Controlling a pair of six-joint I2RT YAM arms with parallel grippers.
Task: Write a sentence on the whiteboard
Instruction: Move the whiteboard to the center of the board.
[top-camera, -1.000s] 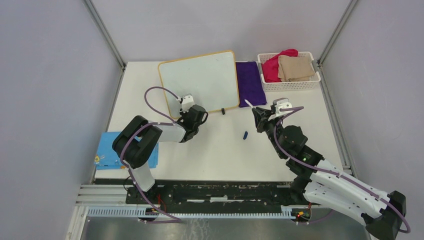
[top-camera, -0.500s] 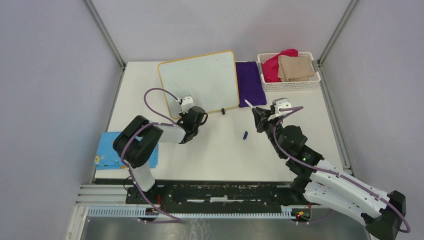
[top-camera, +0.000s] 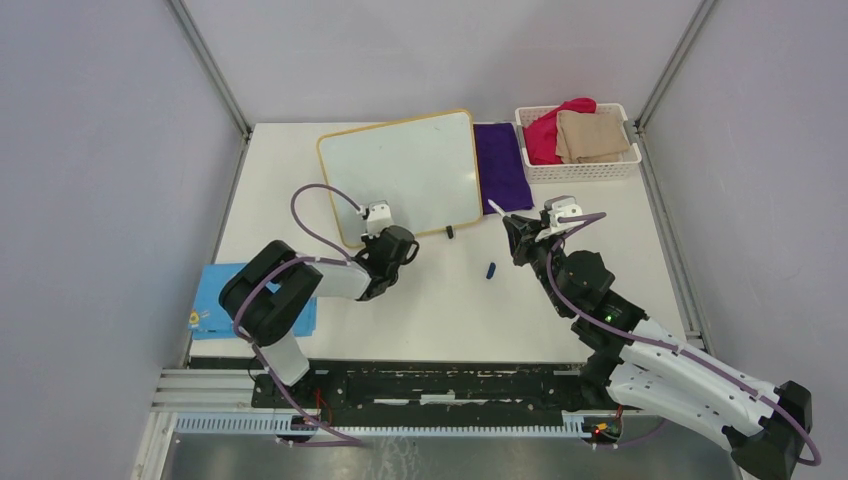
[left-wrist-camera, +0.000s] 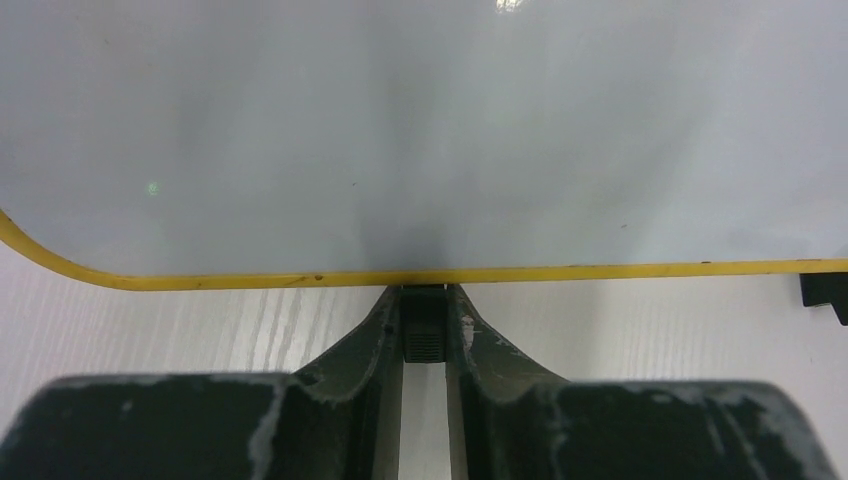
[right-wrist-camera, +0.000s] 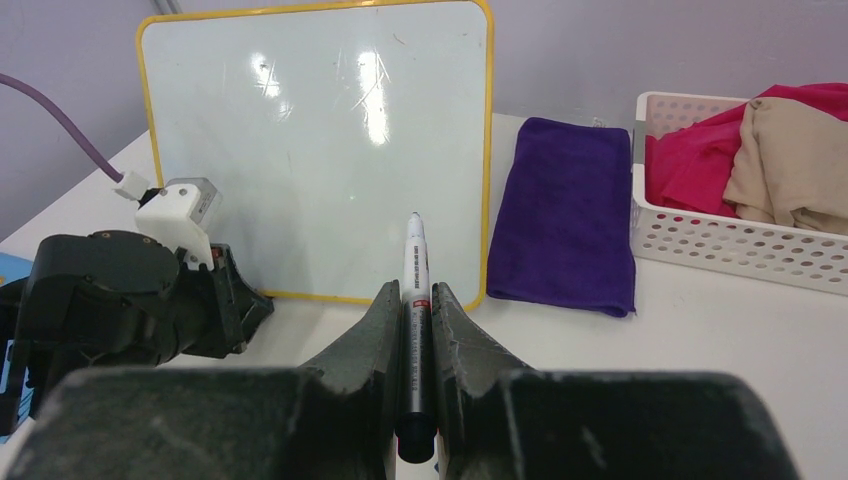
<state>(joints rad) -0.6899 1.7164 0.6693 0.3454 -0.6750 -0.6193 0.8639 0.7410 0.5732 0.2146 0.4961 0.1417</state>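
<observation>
Whiteboard (top-camera: 400, 175) trouble starts nearest: the left fingers (left-wrist-camera: 375, 340) pinch only its small black foot (left-wrist-camera: 423, 325), so pen pressure could twist it or make it slip. The right fingers (right-wrist-camera: 385, 330) clamp the marker (right-wrist-camera: 415, 290), tip aimed far. The board sits far-centre on the table (top-camera: 440, 310), apparently tipped up on its near edge, blank face toward the arms, long axis left-right.

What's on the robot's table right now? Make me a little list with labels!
board: whiteboard, blank, no writing yet
left gripper: shut on the board's black foot
right gripper: shut on a marker, tip bare, pointing toward the board
on the table: small blue cap between the arms
beside the board: purple cloth, then a basket with red and tan cloths
</observation>
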